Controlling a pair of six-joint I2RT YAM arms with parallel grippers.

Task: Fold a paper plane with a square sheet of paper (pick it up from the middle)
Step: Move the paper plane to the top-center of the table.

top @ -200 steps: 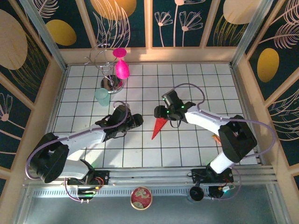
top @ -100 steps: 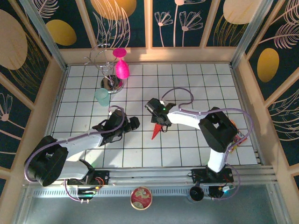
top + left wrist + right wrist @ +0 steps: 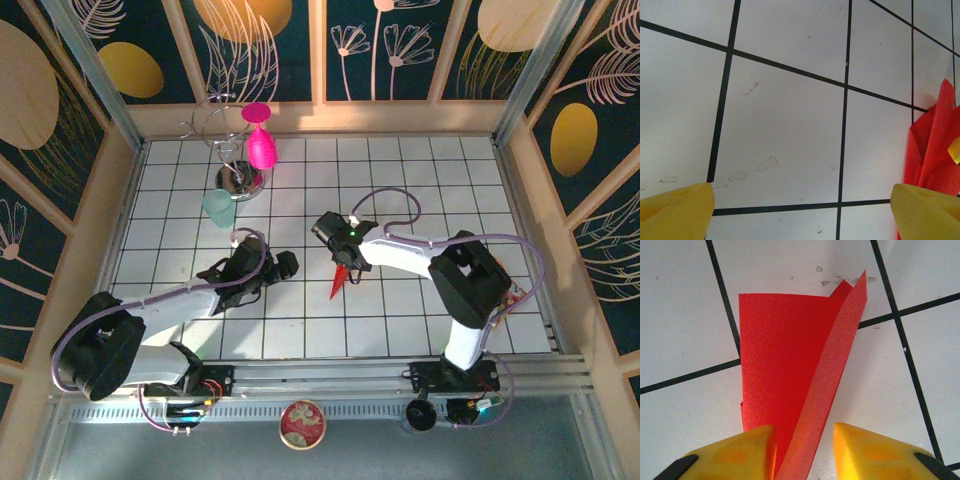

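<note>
Nearest, on the metal ledge before the arm bases, a round dish shows a reddish inside; what it holds I cannot tell. On the gridded surface, the left gripper has its fingers spread wide over the tiles. Just right of it lies the paper plane, a red dart. The right gripper straddles its raised fold, fingers narrowly apart, not quite pinching. Farther back stands a teal cup, its contents unclear, then a magenta goblet beside a wire stand.
</note>
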